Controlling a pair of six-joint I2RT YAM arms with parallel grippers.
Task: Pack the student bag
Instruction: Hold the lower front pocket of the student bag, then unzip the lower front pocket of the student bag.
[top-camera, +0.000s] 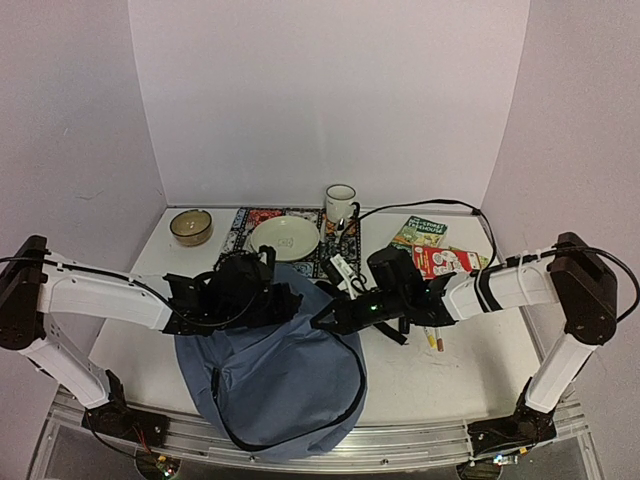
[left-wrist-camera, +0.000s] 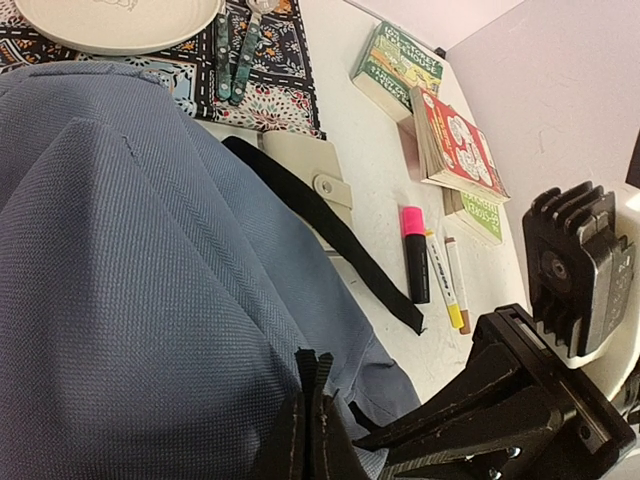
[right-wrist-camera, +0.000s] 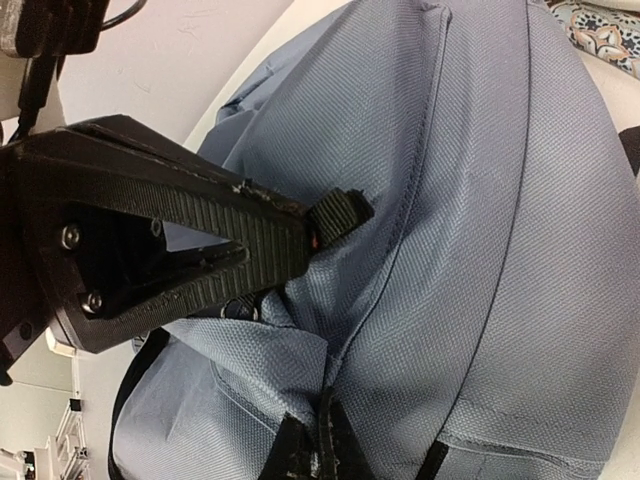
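BAG: student bag (top-camera: 270, 370) lies on the near half of the table (top-camera: 450, 370), between the arms | LEFT: left gripper (right-wrist-camera: 308, 238) clamped tight on the bag's black webbing tab (right-wrist-camera: 340, 212) | RIGHT: right gripper (right-wrist-camera: 312, 450) pinched closed on a fabric fold | RISK: opposed pulls could slip the thin tab free or drag the bag into the plate (top-camera: 285, 237).
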